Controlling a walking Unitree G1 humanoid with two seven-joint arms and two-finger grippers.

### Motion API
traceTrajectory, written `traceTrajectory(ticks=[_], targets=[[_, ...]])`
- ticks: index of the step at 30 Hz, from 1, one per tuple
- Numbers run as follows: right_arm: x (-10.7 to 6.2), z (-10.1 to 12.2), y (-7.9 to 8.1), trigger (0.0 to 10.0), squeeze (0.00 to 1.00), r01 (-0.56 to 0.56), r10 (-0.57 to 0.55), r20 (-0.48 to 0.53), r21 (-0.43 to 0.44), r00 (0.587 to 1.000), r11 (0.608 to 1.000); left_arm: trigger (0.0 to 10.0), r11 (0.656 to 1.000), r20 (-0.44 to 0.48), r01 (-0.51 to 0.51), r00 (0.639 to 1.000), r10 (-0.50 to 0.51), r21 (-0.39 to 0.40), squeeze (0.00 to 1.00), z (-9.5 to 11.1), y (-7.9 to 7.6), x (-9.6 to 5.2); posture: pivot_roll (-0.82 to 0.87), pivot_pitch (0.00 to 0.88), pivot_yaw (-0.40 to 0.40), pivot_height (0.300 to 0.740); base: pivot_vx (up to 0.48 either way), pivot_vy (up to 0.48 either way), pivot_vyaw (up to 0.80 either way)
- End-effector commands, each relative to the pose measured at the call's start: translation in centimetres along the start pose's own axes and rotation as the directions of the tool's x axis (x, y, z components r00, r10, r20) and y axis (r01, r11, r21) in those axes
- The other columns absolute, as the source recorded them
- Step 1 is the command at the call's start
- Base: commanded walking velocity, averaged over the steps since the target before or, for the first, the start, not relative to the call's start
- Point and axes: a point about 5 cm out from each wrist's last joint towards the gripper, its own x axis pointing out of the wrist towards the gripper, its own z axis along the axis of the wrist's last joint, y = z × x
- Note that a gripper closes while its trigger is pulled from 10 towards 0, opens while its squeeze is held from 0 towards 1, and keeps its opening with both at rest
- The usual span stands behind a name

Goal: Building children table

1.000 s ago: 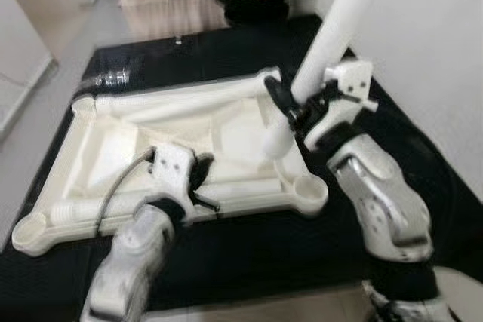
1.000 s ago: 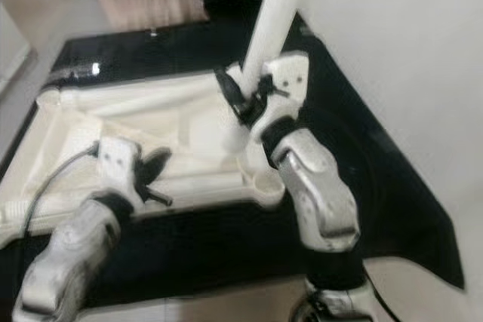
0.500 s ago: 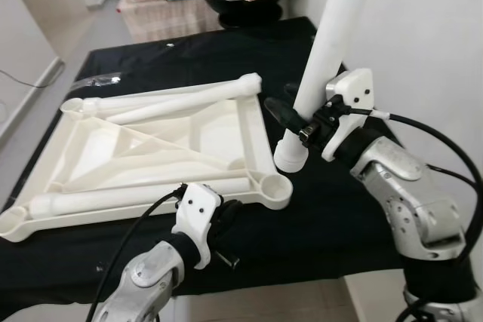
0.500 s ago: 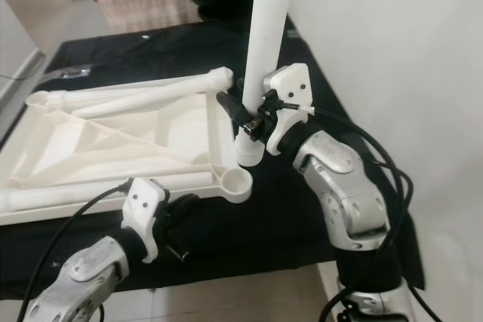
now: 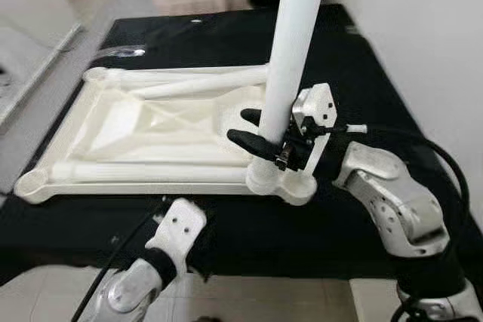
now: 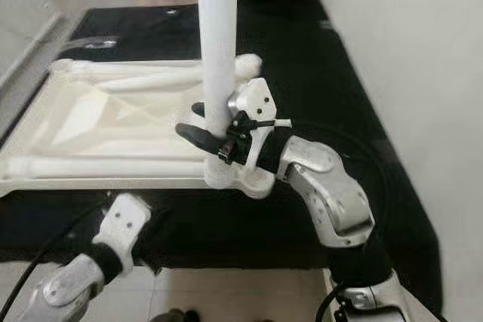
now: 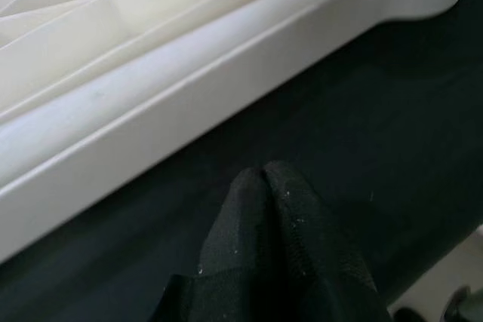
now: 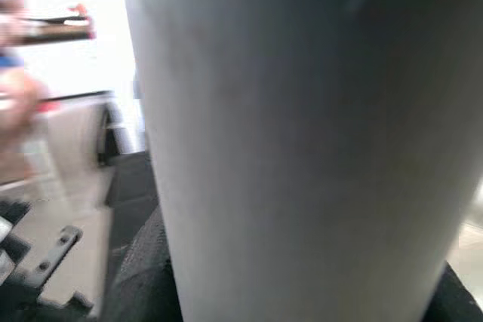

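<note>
Right gripper (image 5: pixel 260 127) fingers clamp the white table leg (image 5: pixel 290 43) low – upright, foot near the tabletop (image 5: pixel 128 122) corner socket – smooth, stiff, likely light plastic; left gripper (image 7: pixel 264 179) fingers pressed together, empty.

Smooth matt white plastic table leg (image 5: pixel 296 28) in my right gripper (image 5: pixel 260 132), glossy cream plastic tabletop (image 5: pixel 151 122), matt black cloth (image 5: pixel 362 73).

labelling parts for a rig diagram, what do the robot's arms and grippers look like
Both arms are silver metal with rounded, jointed segments and black sections at the joints. Each wrist carries a white plastic housing with small dark screw holes, ahead of two long black fingers. The right gripper has black cables looping along its forearm; the left gripper has a black cable running down its arm, and its fingertips look matte and slightly speckled.
</note>
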Motion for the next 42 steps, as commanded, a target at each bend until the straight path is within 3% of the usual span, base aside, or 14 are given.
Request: traceTrajectory(ticks=[1,5,12,15,22,26,27,28,30,36,37,42], targets=[[-0.4,0.4,-0.5,10.0,0.0,-0.021,0.021,0.032,0.02,0.999,1.0,10.0,0.998,0.035,0.026,0.999,-0.028,0.062,0.0,0.7,-0.4,-0.4,0.03,0.223,0.038,0.74,0.0,0.0,0.8],[-1.3,1.4,-1.8,10.0,0.0,-0.052,0.048,0.075,0.051,0.996,0.997,10.0,0.991,0.043,0.083,0.995,-0.088,0.109,0.0,1.0,-1.1,-1.0,0.04,0.234,0.037,0.74,0.0,0.0,0.8],[-3.6,4.4,-4.6,10.0,0.0,-0.033,0.022,0.179,0.056,0.984,0.998,10.0,0.992,0.049,0.09,0.994,-0.094,0.092,0.0,1.0,-1.3,-1.3,0.03,0.244,0.032,0.74,0.0,0.0,0.65],[-4.7,5.5,-4.9,10.0,0.0,-0.042,0.036,0.197,0.025,0.98,0.999,10.0,0.991,0.055,0.098,0.993,-0.104,0.096,0.0,1.0,-1.5,-1.3,0.03,0.242,0.026,0.74,0.0,0.0,0.0],[-7.1,5.1,-3.6,10.0,0.0,-0.139,0.145,0.055,-0.095,0.988,0.986,10.0,0.991,0.063,0.09,0.993,-0.097,0.102,0.0,0.8,-1.3,-0.9,0.02,0.232,0.031,0.74,0.0,0.0,0.0],[-7.9,4.4,-3.6,10.0,0.0,-0.139,0.137,-0.018,-0.12,0.99,0.983,10.0,0.988,0.07,0.133,0.988,-0.138,0.072,0.0,1.0,-1.4,-0.8,0.02,0.229,0.035,0.74,0.0,0.0,0.0],[-7.9,4.4,-3.6,10.0,0.0,-0.139,0.137,-0.018,-0.12,0.99,0.983,10.0,0.988,0.07,0.133,0.988,-0.138,0.072,0.0,1.0,-1.4,-0.8,0.02,0.229,0.035,0.74,0.0,0.0,0.0],[-9.5,3.8,-4.1,10.0,0.0,-0.138,0.126,-0.103,-0.117,0.987,0.984,10.0,0.98,0.074,0.193,0.978,-0.195,0.041,0.0,1.0,-1.8,-0.9,0.02,0.232,0.042,0.74,0.0,0.0,0.0],[-10.0,3.9,-4.3,10.0,0.0,-0.129,0.116,-0.119,-0.114,0.986,0.985,10.0,0.978,0.076,0.204,0.976,-0.206,0.038,0.0,0.9,-1.8,-0.9,0.02,0.233,0.045,0.74,0.0,0.0,0.0],[-10.8,4.4,-4.3,10.0,0.0,-0.138,0.129,-0.106,-0.078,0.986,0.987,10.0,0.976,0.088,0.211,0.973,-0.215,0.051,0.0,0.9,-1.9,-1.0,0.02,0.238,0.053,0.74,0.0,0.0,0.0],[-11.1,4.2,-4.2,10.0,0.0,-0.16,0.155,-0.1,-0.035,0.983,0.987,10.0,0.976,0.094,0.212,0.972,-0.217,0.057,0.0,0.9,-1.9,-1.0,0.02,0.24,0.057,0.74,0.0,0.0,0.0],[-12.1,3.2,-5.0,10.0,0.0,-0.135,0.136,-0.101,0.015,0.986,0.991,10.0,0.976,0.125,0.207,0.969,-0.215,0.071,0.0,1.2,-1.8,-0.9,0.02,0.245,0.058,0.74,0.0,0.0,0.0]])
